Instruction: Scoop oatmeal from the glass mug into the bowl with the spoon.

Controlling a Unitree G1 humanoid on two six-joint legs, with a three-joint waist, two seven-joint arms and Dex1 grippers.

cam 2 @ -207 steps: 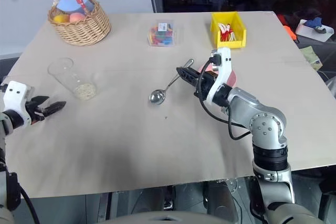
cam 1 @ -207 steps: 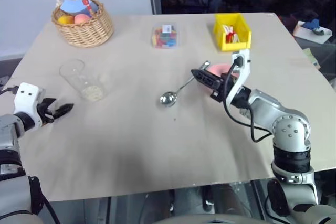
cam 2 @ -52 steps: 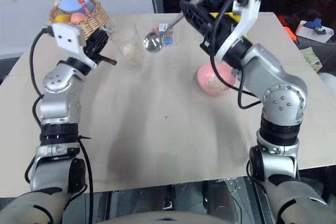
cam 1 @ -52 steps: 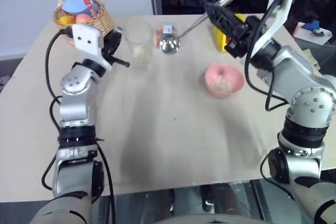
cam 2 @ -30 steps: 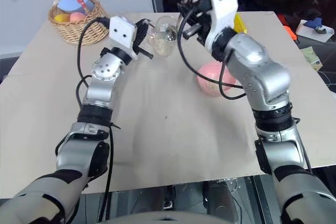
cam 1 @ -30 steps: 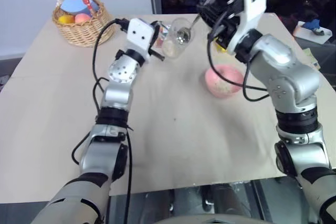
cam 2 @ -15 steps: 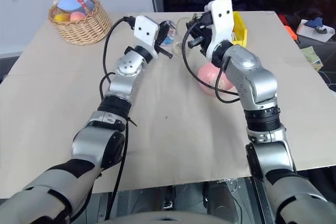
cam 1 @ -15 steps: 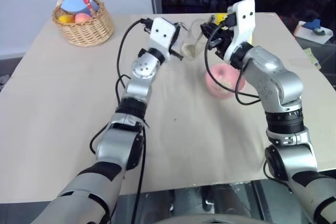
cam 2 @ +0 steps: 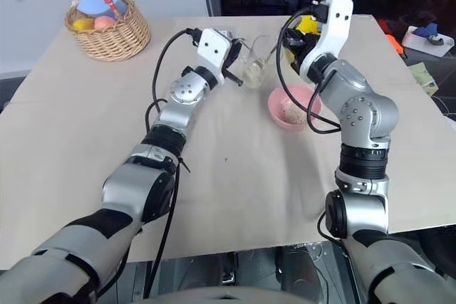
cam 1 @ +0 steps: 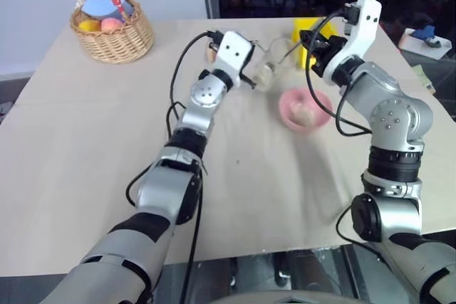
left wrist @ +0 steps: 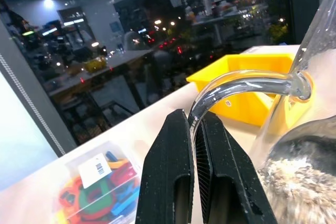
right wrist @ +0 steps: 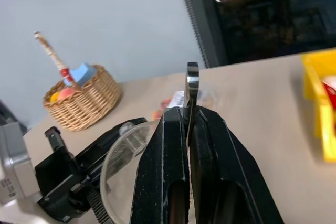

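Left gripper (left wrist: 195,182): is clamping the handle of the glass mug (cam 2: 255,67) between its two black fingers, jaws pressed together on the curved glass, and is holding it off the table, tipped.
Right gripper (right wrist: 188,129): is pinching the handle of the spoon (right wrist: 191,85) edge-on, jaws squeezed tight on the metal (the spoon's scoop end is not clearly readable in the head views).
Oatmeal (left wrist: 302,182): is lying as a pale grainy heap in the low end of the mug; some flakes are already sitting in the bowl (cam 2: 291,108).
Bowl: is resting on the table (cam 2: 285,190), just beside the raised mug and under the right forearm.
Step in hand: judged to be the scoop itself, with the spoon working at the mug's mouth.
Next move: is calling for lifting a loaded spoon level, carrying it over the pink rim, then tipping it out.
Risk: flakes spilling onto the table if the spoon is rolling early.
Bystanders: wicker basket (cam 1: 112,26), yellow bin (cam 1: 317,37).
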